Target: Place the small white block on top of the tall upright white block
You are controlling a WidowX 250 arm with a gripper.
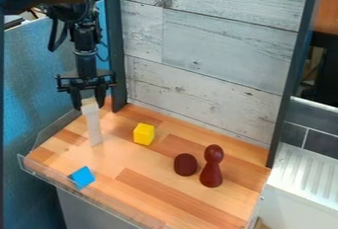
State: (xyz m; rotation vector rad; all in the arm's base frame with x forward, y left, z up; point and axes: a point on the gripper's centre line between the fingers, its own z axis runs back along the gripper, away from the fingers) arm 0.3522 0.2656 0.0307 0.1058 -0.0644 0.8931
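Observation:
The black gripper point(88, 102) hangs over the left rear of the wooden work surface. Its fingers are shut on the top of a pale, whitish upright bar point(93, 126), whose lower end is at or just above the wood. To the right of the bar is a yellow cube point(144, 134). A blue block point(82, 177) lies near the front left edge. Farther right are a dark red rounded piece point(186, 165) and, close beside it, a taller dark red pawn-shaped piece point(212, 166) standing upright.
A clear low rim point(99, 204) runs along the front edge of the wooden surface point(161, 188). Behind it rises a whitewashed plank wall point(211, 70) between dark posts. A white ribbed drainboard point(306, 173) lies to the right, outside the surface.

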